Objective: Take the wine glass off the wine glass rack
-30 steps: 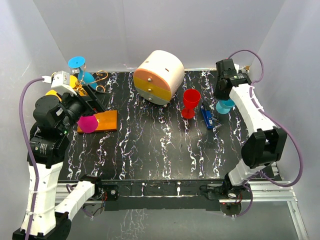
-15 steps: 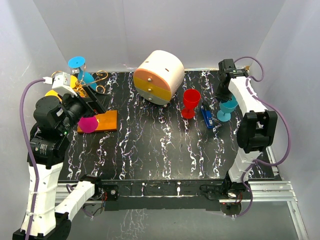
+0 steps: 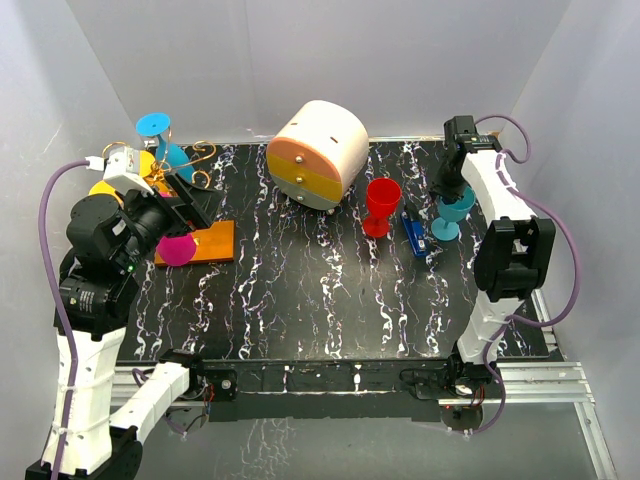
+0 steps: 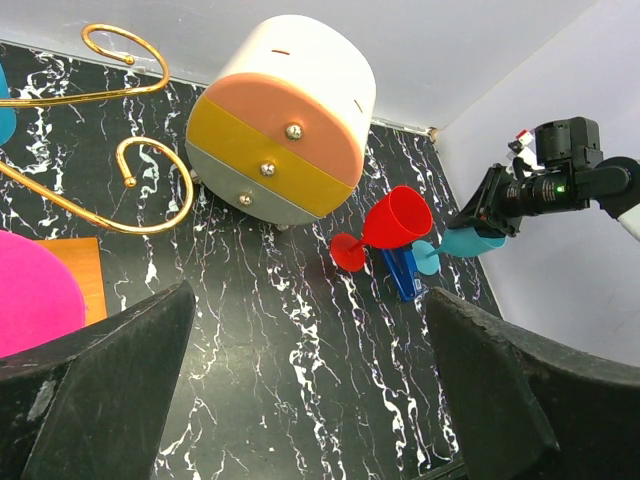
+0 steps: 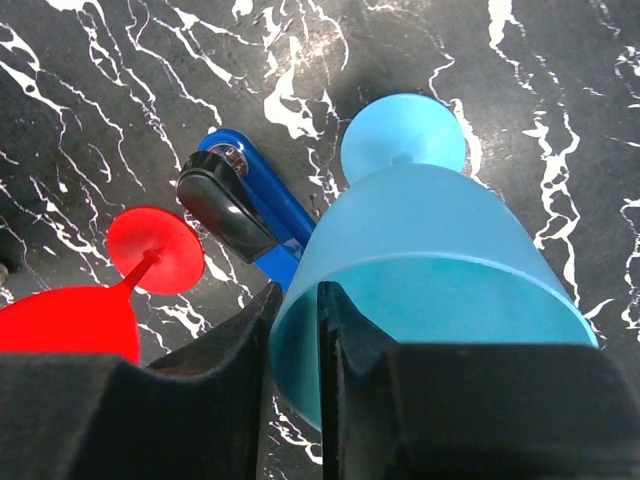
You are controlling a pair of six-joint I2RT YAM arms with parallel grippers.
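The wine glass rack [image 3: 203, 243], gold wire scrolls [image 4: 130, 180] on an orange base, stands at the far left. On it hang a pink wine glass [image 3: 176, 248], a blue one [image 3: 160, 135] and a yellow one [image 3: 140, 165]. My left gripper [image 3: 195, 205] hovers beside the rack, its jaws wide open and empty [image 4: 310, 400]. At the right, a light-blue wine glass [image 3: 452, 210] stands upright on the table. My right gripper [image 5: 300, 295] straddles its rim [image 5: 430, 230], one finger inside and one outside, and the jaws are slightly parted, wider than the thin wall.
A white-and-orange drawer box [image 3: 318, 153] sits at the back centre. A red wine glass [image 3: 381, 205] stands left of a blue stapler [image 3: 415, 235], which lies just beside the light-blue glass. The table's right edge runs close behind my right arm.
My right arm swung in and lowered the light-blue glass onto the table beside the stapler, then its jaws eased apart. The left arm and the rack have not moved.
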